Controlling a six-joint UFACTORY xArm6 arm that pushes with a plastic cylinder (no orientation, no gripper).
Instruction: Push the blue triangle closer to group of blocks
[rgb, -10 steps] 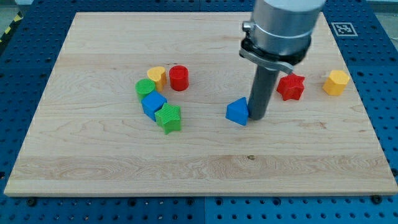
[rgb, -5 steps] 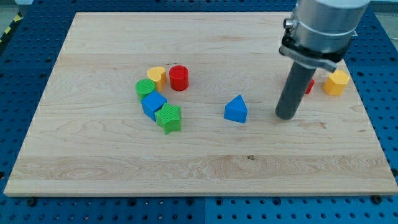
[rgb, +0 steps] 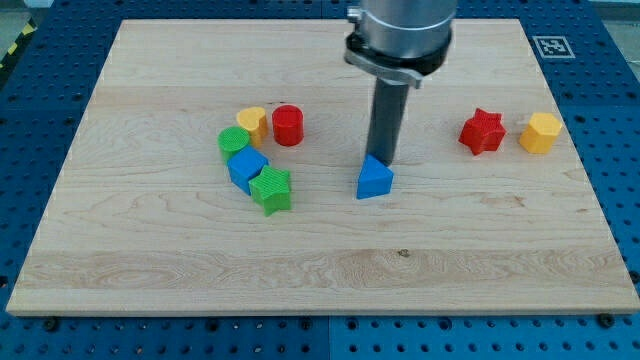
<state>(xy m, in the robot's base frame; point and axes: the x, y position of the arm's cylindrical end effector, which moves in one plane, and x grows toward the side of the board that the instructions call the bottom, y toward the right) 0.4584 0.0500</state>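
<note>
The blue triangle (rgb: 374, 179) lies near the middle of the wooden board (rgb: 320, 265). My tip (rgb: 383, 161) stands right behind it, at its upper right edge, touching or nearly so. To the view's left is a cluster of blocks: a yellow heart (rgb: 251, 122), a red cylinder (rgb: 288, 125), a green cylinder (rgb: 234, 141), a blue cube (rgb: 247, 167) and a green star (rgb: 271, 190). The triangle is well apart from the green star, on its right.
A red star (rgb: 482, 132) and a yellow hexagon (rgb: 541, 132) sit near the board's right edge. A fiducial marker (rgb: 553, 45) is at the board's top right corner. A blue perforated table surrounds the board.
My tip swung from the triangle's right side out to the right, then came back left to stand behind the triangle. The triangle shifted slightly to the left.
</note>
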